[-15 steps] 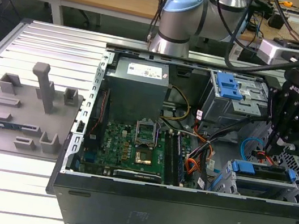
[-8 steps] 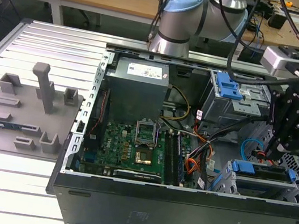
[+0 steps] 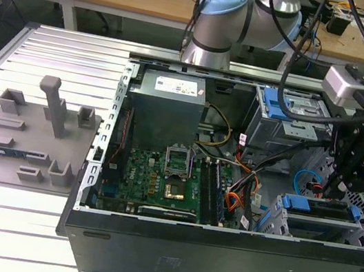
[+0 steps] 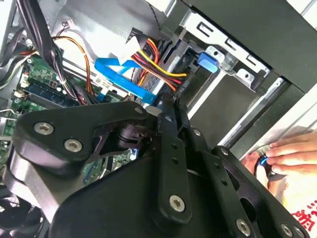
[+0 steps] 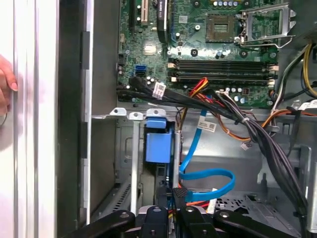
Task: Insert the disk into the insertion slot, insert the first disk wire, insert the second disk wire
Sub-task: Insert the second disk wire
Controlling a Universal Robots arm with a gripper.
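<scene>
Gripper (image 3: pixel 338 186) lowered into the open computer case (image 3: pixel 218 254), close above the disk (image 3: pixel 317 207), fingers (image 5: pixel 168 208) pinched narrow on a black connector (image 5: pixel 179 193) of the blue cable (image 5: pixel 208 178). Disk already seated in the insertion slot (image 3: pixel 279 222), blue carrier edge (image 5: pixel 157 144) showing, beside the motherboard (image 3: pixel 160 181). Person's hand (image 4: pixel 290 153) resting outside the case wall near the slot.

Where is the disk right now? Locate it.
The disk sits in the insertion slot at the exterior view's right, inside the open computer case, just below the gripper.
</scene>
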